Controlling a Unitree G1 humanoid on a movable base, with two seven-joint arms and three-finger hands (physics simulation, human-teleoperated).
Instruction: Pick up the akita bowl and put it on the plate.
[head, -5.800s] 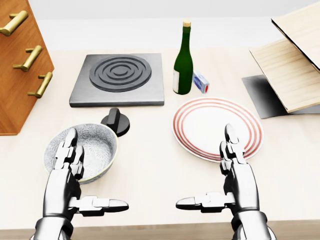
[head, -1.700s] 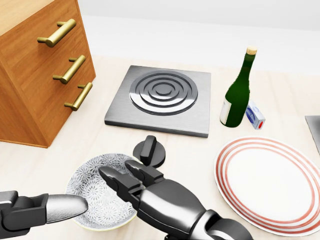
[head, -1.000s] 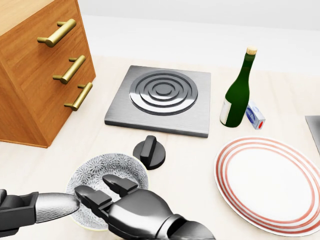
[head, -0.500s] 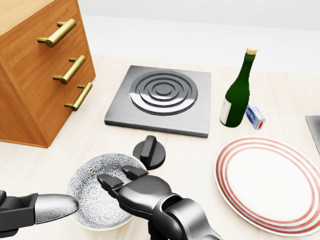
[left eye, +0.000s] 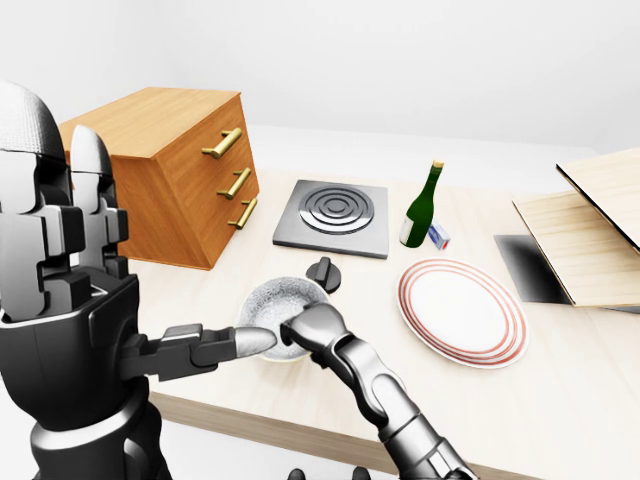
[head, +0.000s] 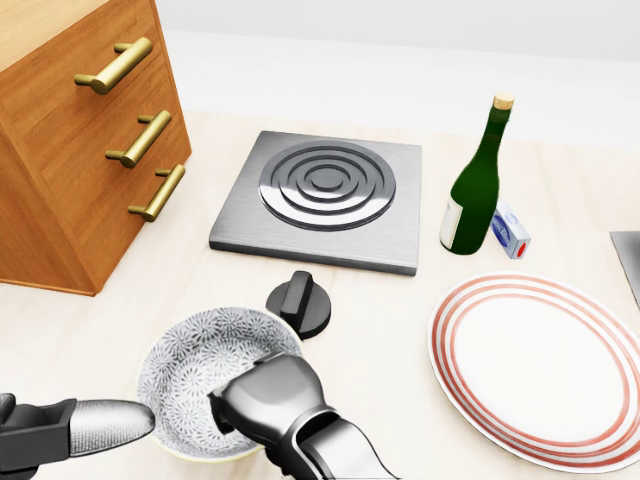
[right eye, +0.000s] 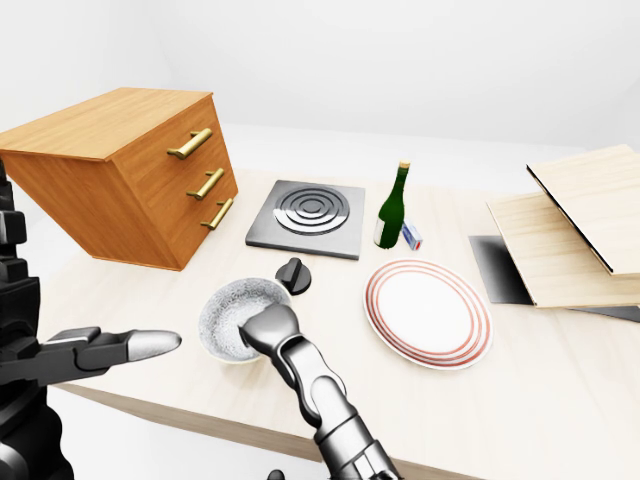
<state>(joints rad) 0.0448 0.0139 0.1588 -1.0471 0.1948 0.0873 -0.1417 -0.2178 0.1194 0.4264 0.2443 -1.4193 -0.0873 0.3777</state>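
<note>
The akita bowl (head: 195, 365), grey-white with a fine pattern, sits on the light counter at the lower left of the head view. My right hand (head: 262, 395) is curled into a fist over the bowl's lower right rim, its fingers wrapped round the edge. My left hand (left eye: 120, 300) stands upright and open at the left of the left-eye view, its thumb (head: 100, 424) pointing at the bowl from the left without touching it. The white plate (head: 540, 370) with red rings lies to the right of the bowl, with nothing on it.
A black knob (head: 300, 305) stands just above the bowl. Beyond it lies a grey burner slab (head: 325, 195). A green bottle (head: 475, 195) and a small box (head: 511, 232) stand above the plate. A wooden drawer cabinet (head: 70, 130) is at left, wooden boards (right eye: 580, 230) at far right.
</note>
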